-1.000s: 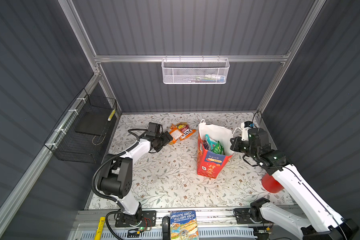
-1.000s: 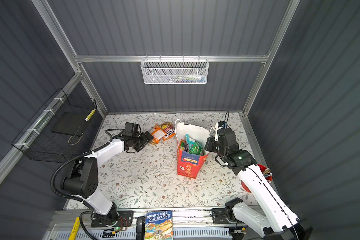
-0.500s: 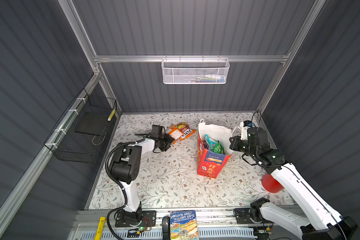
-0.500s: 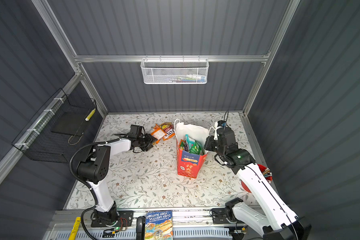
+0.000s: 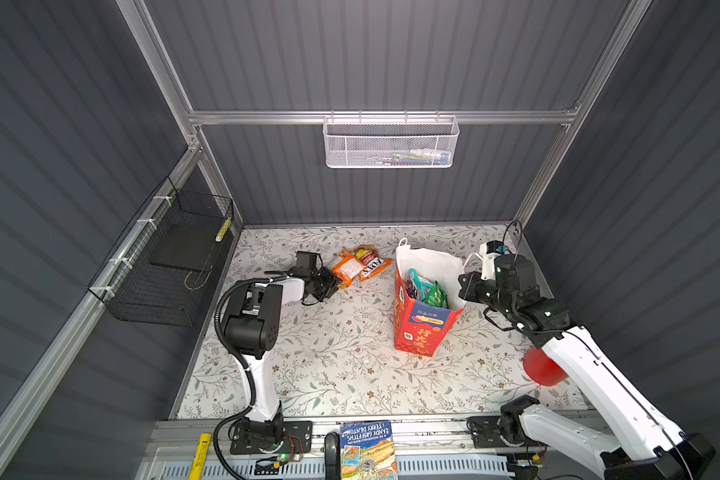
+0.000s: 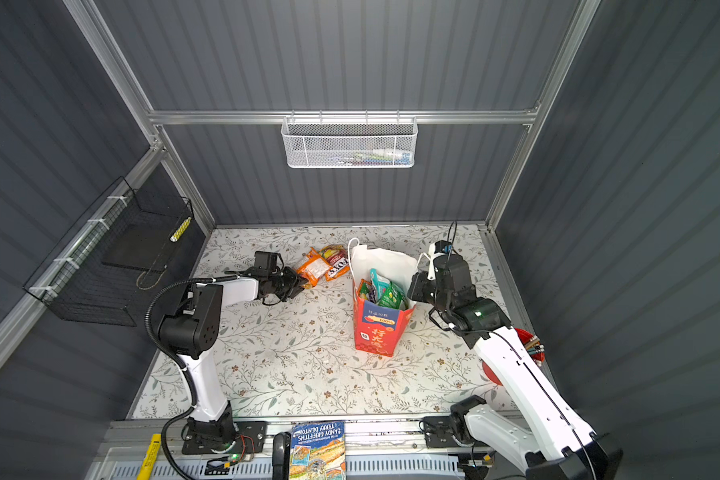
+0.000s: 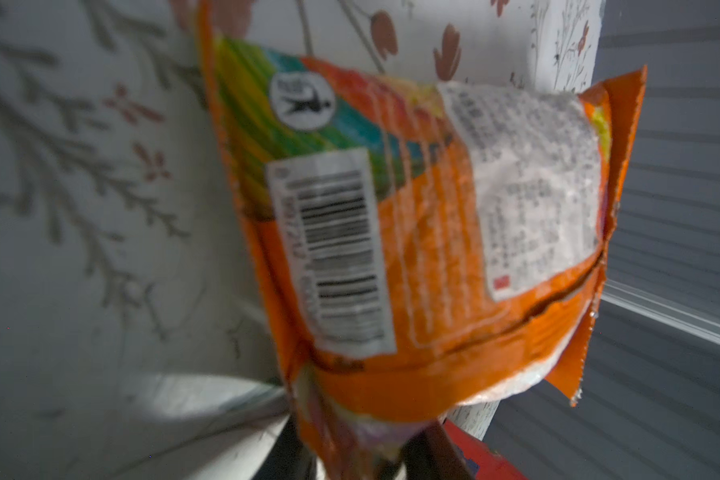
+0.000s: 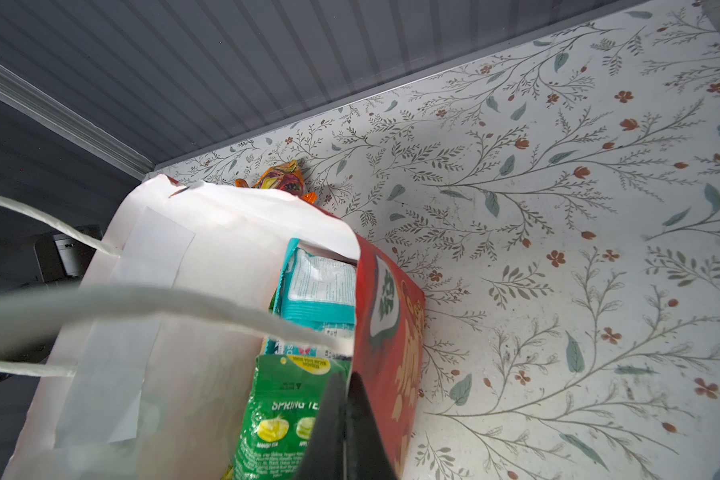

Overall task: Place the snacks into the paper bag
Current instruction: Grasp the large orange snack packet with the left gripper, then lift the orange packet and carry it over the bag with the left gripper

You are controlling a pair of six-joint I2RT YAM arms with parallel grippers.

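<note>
The red paper bag (image 5: 420, 332) (image 6: 377, 332) stands upright right of the table's middle, with teal (image 8: 320, 291) and green (image 8: 279, 407) snacks showing inside. My right gripper (image 5: 460, 286) (image 8: 343, 415) is shut on the rim of the bag's wall (image 8: 395, 332). Left of the bag, an orange snack packet (image 5: 347, 268) (image 6: 314, 268), a FOX'S packet (image 5: 372, 266) and a multicolour packet (image 5: 362, 251) lie together on the table. My left gripper (image 5: 336, 282) (image 7: 358, 457) is low at the orange packet (image 7: 412, 249), its jaws pinching the packet's crumpled near end.
A red cup (image 5: 541, 370) stands under my right forearm at the table's right edge. A blue book (image 5: 366, 449) lies on the front rail. A black wire basket (image 5: 171, 257) hangs on the left wall, a white mesh basket (image 5: 391, 143) on the back wall.
My left arm folded down and reached right to the orange packet, and its jaws closed on the packet's end. The right gripper stayed shut on the bag's rim.
</note>
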